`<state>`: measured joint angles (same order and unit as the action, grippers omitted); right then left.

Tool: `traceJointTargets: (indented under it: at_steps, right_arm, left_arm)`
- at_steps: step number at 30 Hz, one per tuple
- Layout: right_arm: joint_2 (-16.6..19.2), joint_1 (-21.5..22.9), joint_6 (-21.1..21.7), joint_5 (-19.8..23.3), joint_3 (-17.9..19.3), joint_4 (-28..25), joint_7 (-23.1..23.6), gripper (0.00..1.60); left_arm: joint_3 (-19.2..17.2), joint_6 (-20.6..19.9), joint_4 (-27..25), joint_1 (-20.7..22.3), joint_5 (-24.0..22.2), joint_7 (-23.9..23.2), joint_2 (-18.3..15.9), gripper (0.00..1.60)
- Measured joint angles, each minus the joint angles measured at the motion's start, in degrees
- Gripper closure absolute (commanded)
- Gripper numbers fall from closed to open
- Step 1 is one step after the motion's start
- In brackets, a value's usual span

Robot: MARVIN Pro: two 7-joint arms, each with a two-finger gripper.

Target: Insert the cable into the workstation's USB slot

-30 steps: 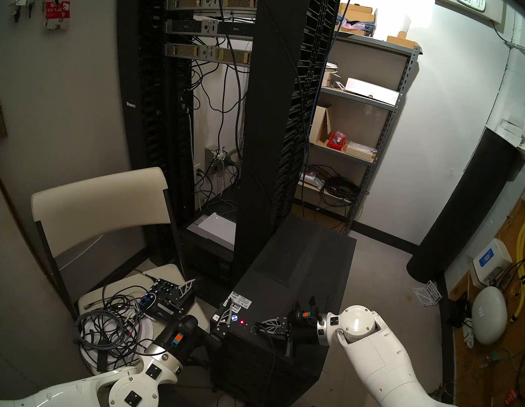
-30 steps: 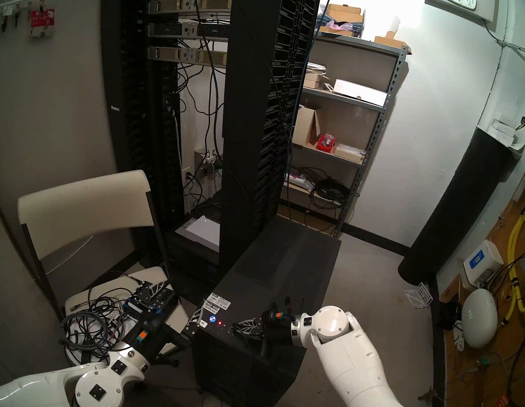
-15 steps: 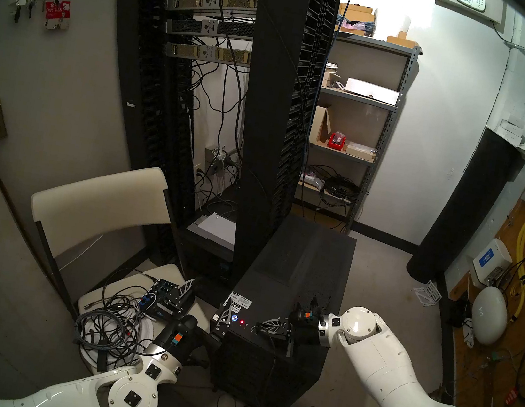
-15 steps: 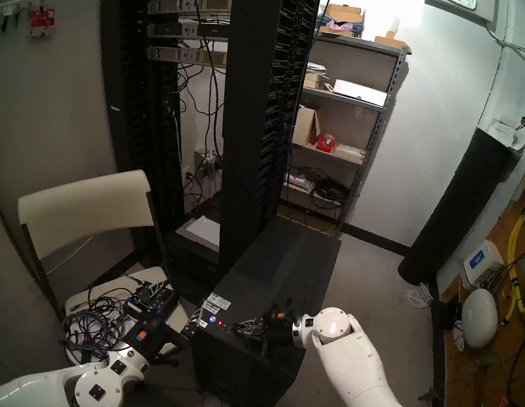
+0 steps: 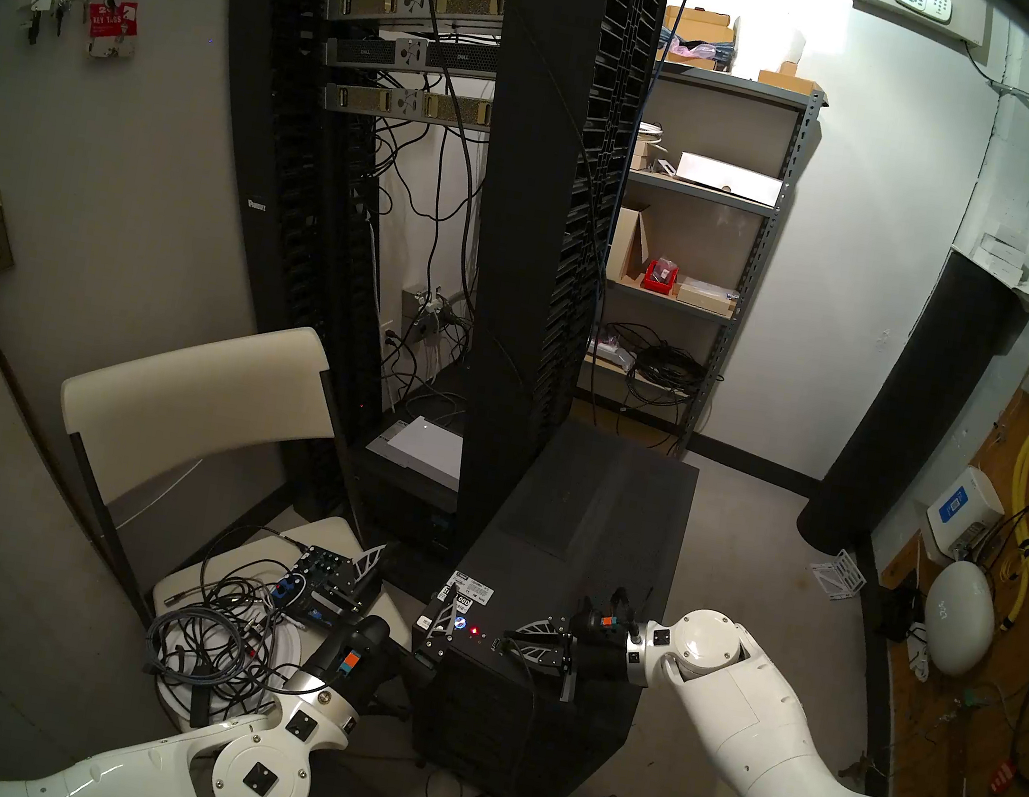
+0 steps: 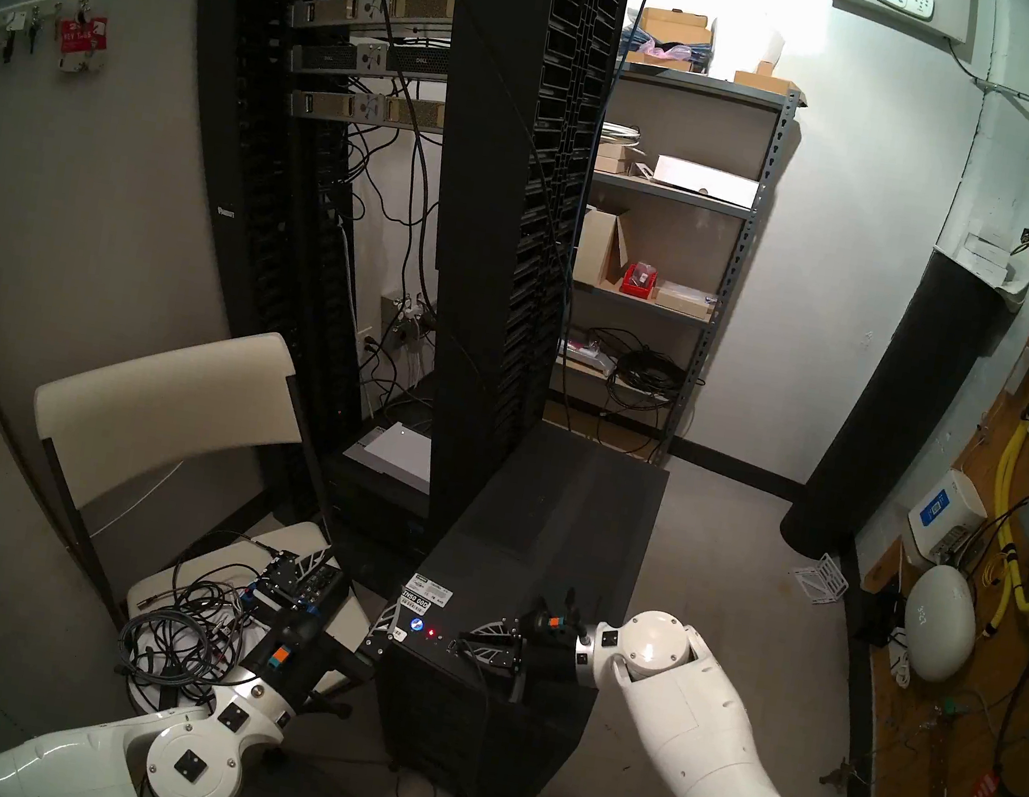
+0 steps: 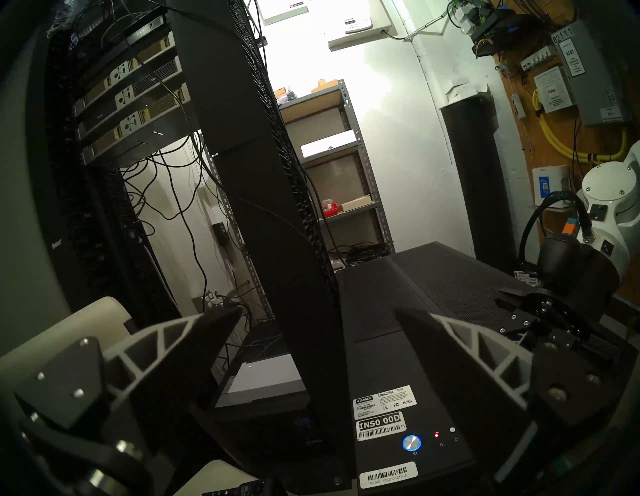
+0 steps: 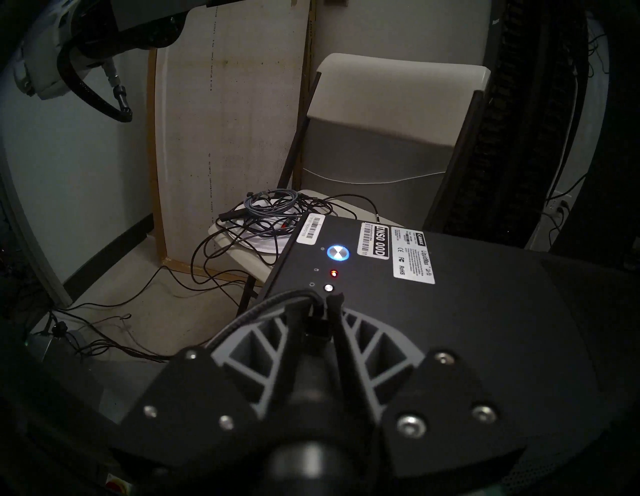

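Plug of the cable (image 8: pixel 317 329) low centre in the right wrist view, lodged between the fingers of the right gripper (image 8: pixel 325 298), on the workstation (image 8: pixel 467 329) top just below the red light; wire bending off left. Seemingly upright in the port, axis hard to read. Jaws narrow, flanking the plug; cannot tell whether pinching. Right arm nearer, reaching leftward, tilted slightly down. Left gripper (image 7: pixel 318 322) wide, empty, level, at the case's left edge

My left claw (image 7: pixel 318 332) points level, fingers spread wide and holding nothing. My right claw (image 8: pixel 323 304) angles downward leftward, fingers parted only slightly.
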<state>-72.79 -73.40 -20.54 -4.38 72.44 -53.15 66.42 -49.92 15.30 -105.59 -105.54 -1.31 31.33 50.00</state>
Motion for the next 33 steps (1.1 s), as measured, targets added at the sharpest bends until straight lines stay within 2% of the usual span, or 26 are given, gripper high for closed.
traceJointTargets:
  at_steps: [7, 10, 14, 23, 33]
  right_arm:
    - [-0.02, -0.07, -0.03, -0.03, 0.40, -0.11, 0.44, 0.61]
    - [0.00, -0.16, -0.02, -0.03, 0.63, -0.22, 0.67, 0.63]
    - [0.19, -0.62, 0.15, -0.04, 1.04, -0.93, 0.87, 0.74]
    - [1.63, -2.44, 1.07, -0.02, 2.65, -2.22, 1.06, 0.70]
    - [3.15, -4.37, 1.76, 0.31, 5.95, -3.81, -1.10, 0.76]
  left_arm:
    - [-0.03, 0.00, 0.00, 0.00, -0.02, 0.36, 0.00, 0.00]
    - [-0.03, 0.01, 0.00, 0.00, -0.03, 0.51, 0.00, 0.00]
    - [-0.01, -0.01, -0.04, 0.00, -0.03, 0.70, 0.00, 0.00]
    - [0.07, -0.05, -0.09, 0.08, -0.03, 0.90, 0.00, 0.00]
    - [0.19, -0.12, -0.22, 0.28, -0.02, 0.99, 0.15, 0.00]
